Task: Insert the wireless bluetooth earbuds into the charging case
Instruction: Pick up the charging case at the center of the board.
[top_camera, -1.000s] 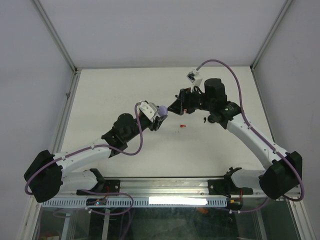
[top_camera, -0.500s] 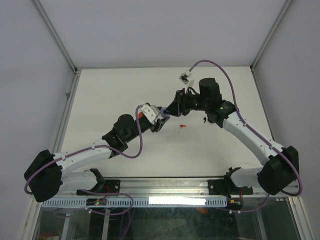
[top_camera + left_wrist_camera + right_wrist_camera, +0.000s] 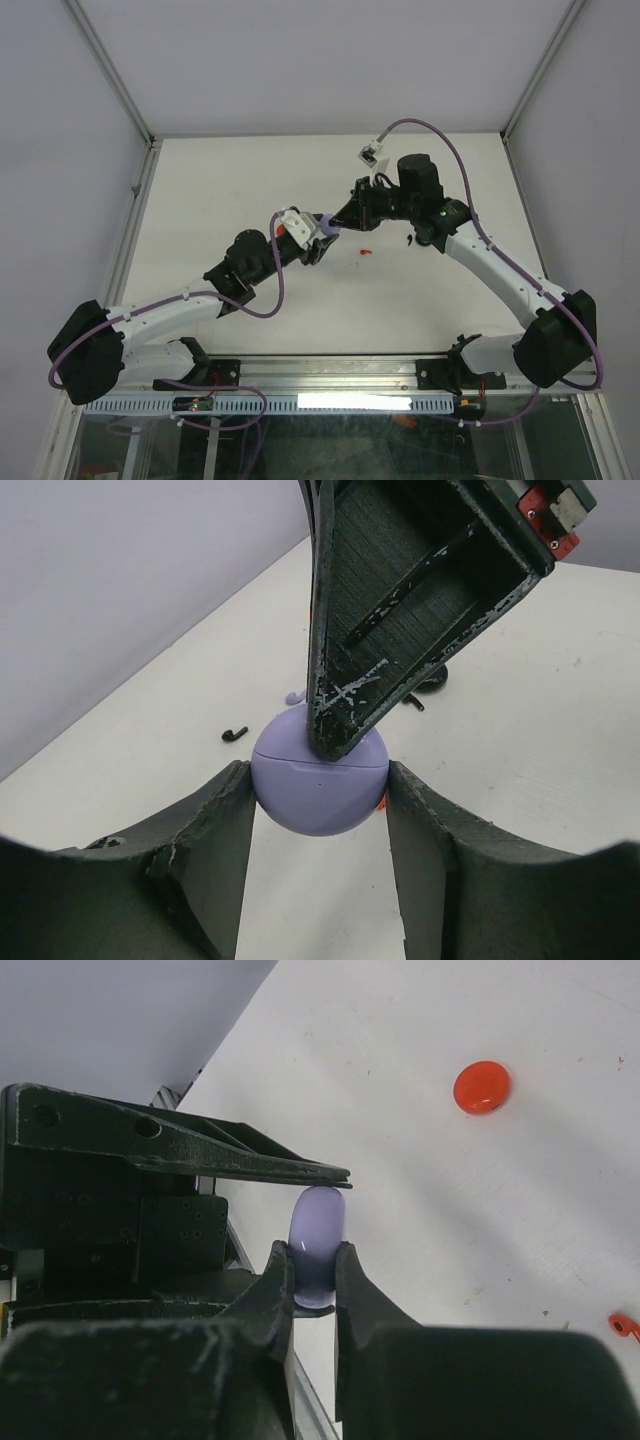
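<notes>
The lilac charging case (image 3: 318,792) hangs above the table with its lid closed, and my left gripper (image 3: 318,776) is shut on its two sides. My right gripper (image 3: 315,1260) comes in from the opposite side and is shut on the same case (image 3: 318,1215), pinching its upper half. In the top view both grippers meet at the case (image 3: 326,226) near the table's middle. Loose earbuds lie on the table: a black one (image 3: 234,734), a lilac one (image 3: 293,696) and a red one (image 3: 625,1325), also seen as a red speck (image 3: 366,251).
A red round disc (image 3: 481,1087) lies on the white table beyond the case. A small black piece (image 3: 410,240) sits under the right arm. Metal frame rails (image 3: 135,200) border the table on the left and right.
My right gripper has moved left to the case and shut on it; a second ago it stood open and apart. The left gripper kept its hold and shifted slightly.
</notes>
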You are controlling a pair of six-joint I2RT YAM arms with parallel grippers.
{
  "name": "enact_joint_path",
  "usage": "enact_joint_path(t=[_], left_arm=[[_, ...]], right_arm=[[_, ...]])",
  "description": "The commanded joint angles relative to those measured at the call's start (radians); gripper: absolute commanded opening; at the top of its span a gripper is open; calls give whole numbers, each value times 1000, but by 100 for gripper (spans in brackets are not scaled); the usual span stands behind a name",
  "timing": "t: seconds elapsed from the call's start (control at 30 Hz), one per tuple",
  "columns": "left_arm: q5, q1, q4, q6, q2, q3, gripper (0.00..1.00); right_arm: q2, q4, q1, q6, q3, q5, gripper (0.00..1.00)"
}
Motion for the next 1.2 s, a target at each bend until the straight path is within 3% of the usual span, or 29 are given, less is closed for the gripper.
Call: enact_joint_path(t=[0.0,0.17,0.33,0.5,0.63,0.8,1.17], left_arm=[[18,-12,89,7,-43,-15,54],[-13,-11,68,-37,-90,-48,76],[-8,-1,-59,-94,-153,-57,83],[11,30,-149,-166,-215,-58,99],[110,105,-220,-247,-221,-29,99],[383,258,-225,-360,-194,-5,99],[690,301,-170,-380,-138,59,95]], right_arm=[[-2,-12,13,-25,67,-57,0],[-7,-45,11,-65,90,-51,0],[-9,-90,4,-119,114,-45,0],[-6,-125,-2,-175,138,-67,0],[-11,-161,-2,-223,152,-65,0],[-13,-259,-9,-329,182,-49,0],[-16,-341,-9,-472,228,-202,0]])
